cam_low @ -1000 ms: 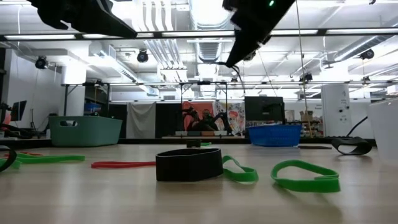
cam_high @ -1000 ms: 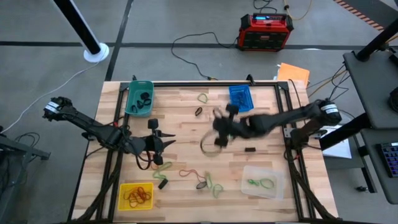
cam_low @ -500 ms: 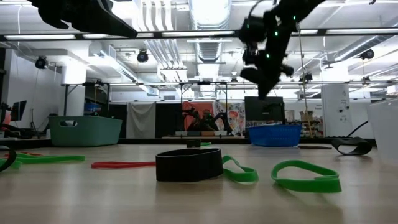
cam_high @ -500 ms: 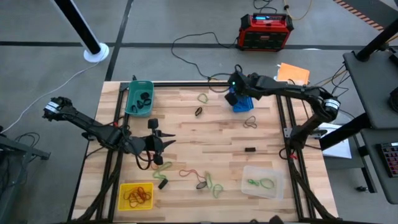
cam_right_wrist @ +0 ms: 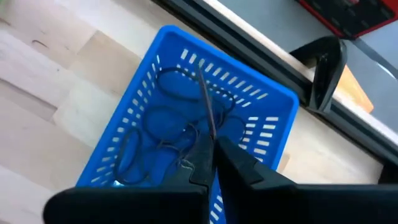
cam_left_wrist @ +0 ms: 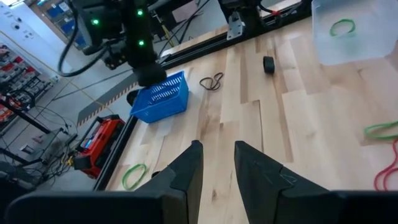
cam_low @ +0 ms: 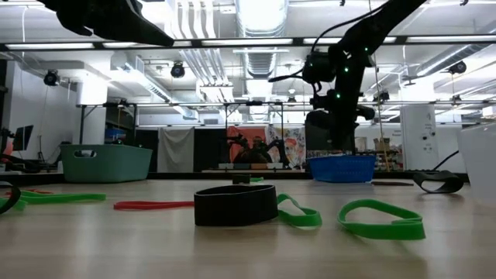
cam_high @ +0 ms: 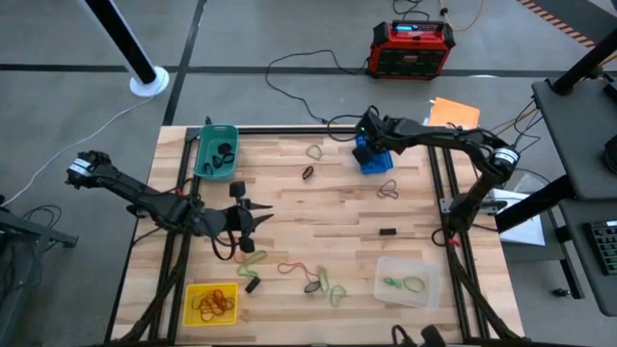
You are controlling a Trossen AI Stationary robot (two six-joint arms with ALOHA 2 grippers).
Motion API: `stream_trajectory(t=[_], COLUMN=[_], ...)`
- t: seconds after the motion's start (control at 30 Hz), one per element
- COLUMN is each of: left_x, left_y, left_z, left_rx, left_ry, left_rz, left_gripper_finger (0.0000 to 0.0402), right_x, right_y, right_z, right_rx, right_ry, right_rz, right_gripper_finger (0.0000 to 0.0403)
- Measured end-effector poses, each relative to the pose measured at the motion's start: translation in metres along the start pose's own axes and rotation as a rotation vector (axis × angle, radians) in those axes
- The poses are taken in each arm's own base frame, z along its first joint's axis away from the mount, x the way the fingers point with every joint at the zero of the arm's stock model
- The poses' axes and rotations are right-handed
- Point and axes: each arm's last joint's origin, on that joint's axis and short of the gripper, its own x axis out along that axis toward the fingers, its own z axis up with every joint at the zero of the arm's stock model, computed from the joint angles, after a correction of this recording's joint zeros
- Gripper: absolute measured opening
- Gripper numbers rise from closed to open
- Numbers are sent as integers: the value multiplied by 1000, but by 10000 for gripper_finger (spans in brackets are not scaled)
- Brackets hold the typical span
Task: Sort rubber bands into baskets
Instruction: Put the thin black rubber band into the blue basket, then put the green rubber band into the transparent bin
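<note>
Over the blue basket [cam_right_wrist: 186, 124], band [cam_right_wrist: 207, 109] hangs lengthwise

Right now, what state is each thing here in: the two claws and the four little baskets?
Right gripper: shut on a thin band, over the blue basket.
Left gripper: slightly open, empty.
Blue basket: holds dark bands.
Teal basket: holds black bands.
Yellow basket: holds red-orange bands.
Clear basket: holds a green band.

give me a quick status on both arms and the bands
Right gripper shut on a thin band, over the blue basket. Left gripper slightly open, empty, waiting at table's left side. Loose bands on table; nothing in the way.
</note>
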Motion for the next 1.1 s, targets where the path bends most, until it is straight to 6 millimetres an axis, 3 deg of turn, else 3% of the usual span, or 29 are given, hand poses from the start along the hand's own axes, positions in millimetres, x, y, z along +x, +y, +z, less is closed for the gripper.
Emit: stream_trajectory(t=[0.37, 0.53, 0.8, 0.97, 1.1], left_x=[2, 2, 2, -1, -2], left_y=[3, 3, 2, 1, 0], left_z=[0, 1, 2, 10, 16], left_rx=[-20, -24, -73, -174, -275], left_ry=[0, -5, -16, -14, 95], left_rz=[17, 17, -17, -163, -255], left_gripper_finger=[77, 77, 77, 77, 77], right_x=[5, -5, -54, -91, -118], right_y=[-1, 0, 22, 46, 64], right_z=[-7, -2, -7, -27, -46], right_rx=[5, 12, -35, -123, -194], right_ry=[12, -27, -160, -256, -333], right_rz=[-29, -15, 90, 189, 284], right_gripper_finger=[102, 136, 146, 136, 130])
